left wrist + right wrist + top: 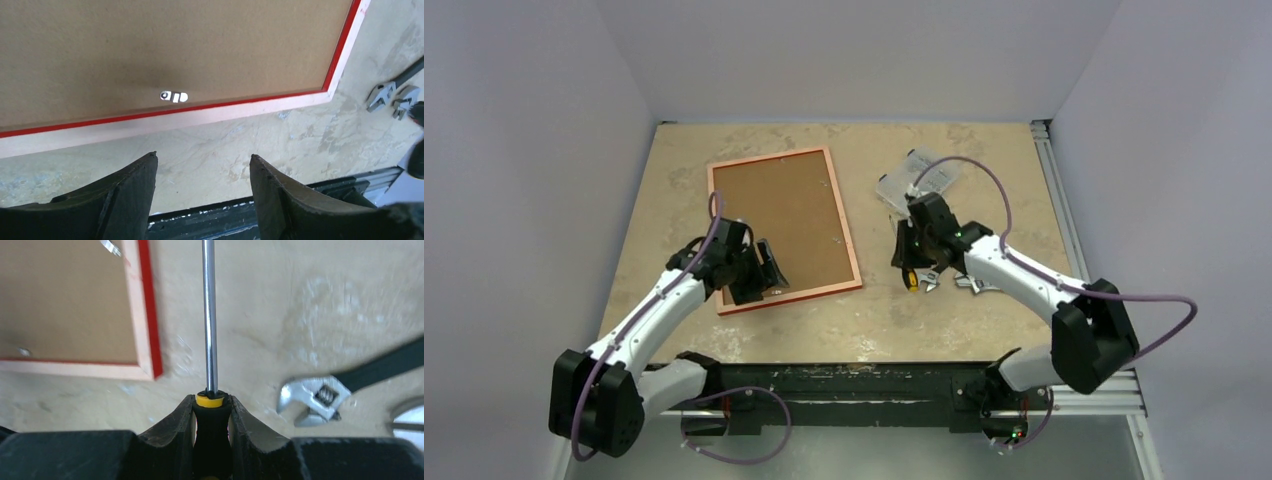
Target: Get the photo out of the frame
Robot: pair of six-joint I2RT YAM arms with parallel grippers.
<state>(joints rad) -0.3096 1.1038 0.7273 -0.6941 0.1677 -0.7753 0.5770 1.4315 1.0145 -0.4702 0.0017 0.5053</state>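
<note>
Top view: table (879,322) w/ frame (845,218) lying flat, left of centre, back side up. Photo (774,212) sits inside the frame, face down, so only its brown board back shows; the printed side can't be seen.

L tool (769,270) hangs over the frame's near-left corner area. Left wrist view: L tool (202,195) has its fingers (132,197) apart w/ nothing between them, above bare table just near of the frame's near rail (210,116). A small metal tab (173,96) lies on the board close to that rail.

R tool (914,255) is right of the frame's near-right corner, apart from it. Right wrist view: R tool (212,415) is clamped on a screwdriver (210,330), gripping its black handle just behind the yellow collar. The steel shaft runs far-ward beside the frame's right rail (150,310) w/o touching it; the tip is out of view.

A wrench (314,399), silver head and dark handle, lies on the table just right of the R tool. A clear plastic compartment box (919,178) lies at far right, beyond the R tool.
</note>
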